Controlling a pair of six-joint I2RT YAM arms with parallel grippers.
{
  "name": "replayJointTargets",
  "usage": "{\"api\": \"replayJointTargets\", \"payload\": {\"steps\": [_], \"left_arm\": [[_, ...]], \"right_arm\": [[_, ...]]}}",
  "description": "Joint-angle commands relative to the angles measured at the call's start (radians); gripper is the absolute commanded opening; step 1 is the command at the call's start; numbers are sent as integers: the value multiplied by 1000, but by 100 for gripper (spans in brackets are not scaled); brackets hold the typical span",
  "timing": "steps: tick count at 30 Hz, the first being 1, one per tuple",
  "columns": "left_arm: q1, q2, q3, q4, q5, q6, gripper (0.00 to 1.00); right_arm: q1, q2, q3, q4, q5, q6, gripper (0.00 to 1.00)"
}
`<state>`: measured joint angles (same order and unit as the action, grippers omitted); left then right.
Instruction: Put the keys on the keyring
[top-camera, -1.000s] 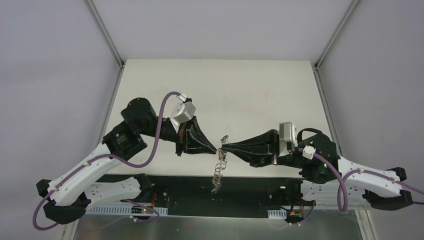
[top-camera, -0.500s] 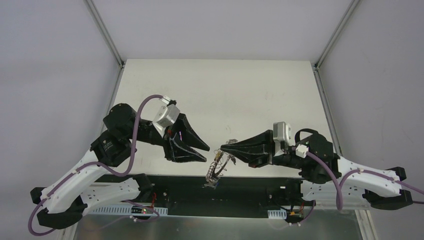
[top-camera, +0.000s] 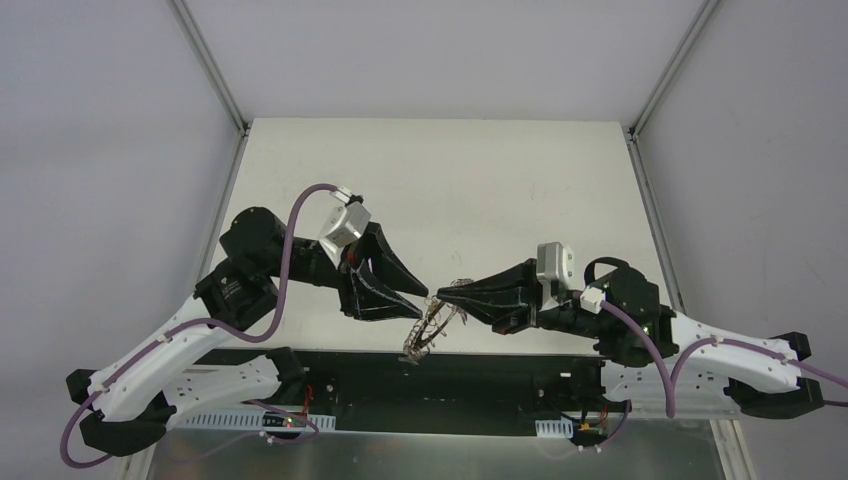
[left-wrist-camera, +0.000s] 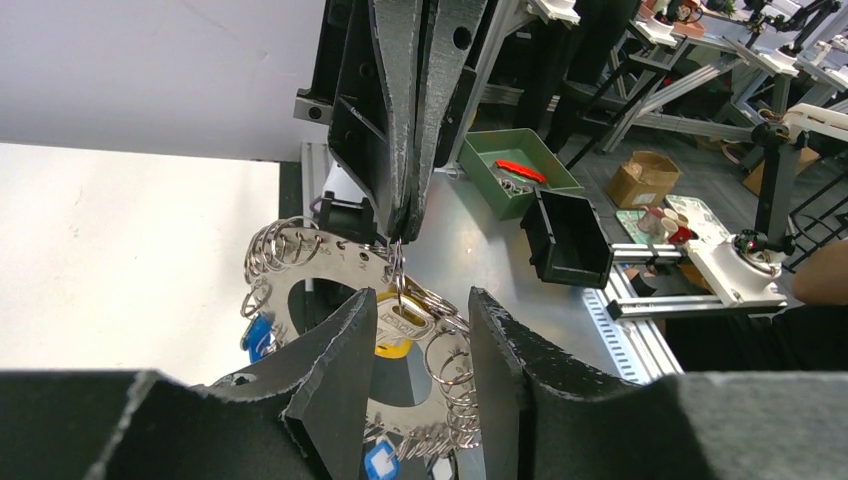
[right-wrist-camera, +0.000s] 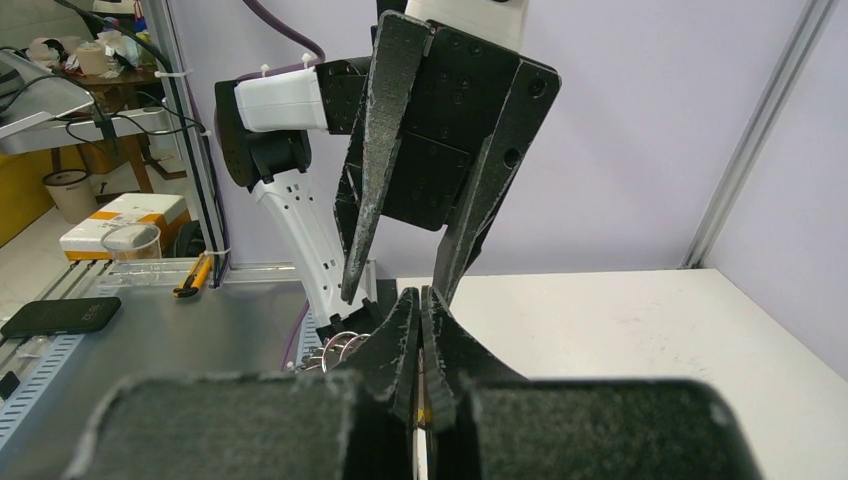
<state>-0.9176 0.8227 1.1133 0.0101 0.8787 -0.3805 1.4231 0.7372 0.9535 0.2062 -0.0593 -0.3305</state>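
Overhead: pinching the keyring by its upper end with the right gripper, fingers closed on it, above the near edge of the white table. Hanging almost edge-on here, long axis slanting from upper right down to lower left, lower end over the black base strip. Facing it from the other side with the left gripper, fingers spread, tips just beside the ring's top; touching or not, cannot tell. Pale grey walls all round.

Left wrist: looking between the parted fingers of the left gripper at the keyring, a flat toothed disc fringed with loops, broadside to the camera, clamped from above by the right gripper. Dangling from it: a yellow-headed key between the fingers, a blue-headed key at left. Beyond, a green bin, a black box, a cardboard box.

Right wrist: fingers of the right gripper pressed together, a few keyring loops peeping out at left. Opposite, the left gripper pointing down, spread open. White table, lilac wall, a phone on the bench.
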Motion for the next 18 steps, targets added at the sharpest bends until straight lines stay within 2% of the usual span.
{"api": "replayJointTargets", "payload": {"steps": [1, 18], "left_arm": [[-9, -4, 6, 41, -19, 3, 38], [-9, 40, 18, 42, -13, 2, 34]], "right_arm": [[7, -4, 57, 82, -4, 8, 0], [13, -2, 62, 92, -4, 1, 0]]}}
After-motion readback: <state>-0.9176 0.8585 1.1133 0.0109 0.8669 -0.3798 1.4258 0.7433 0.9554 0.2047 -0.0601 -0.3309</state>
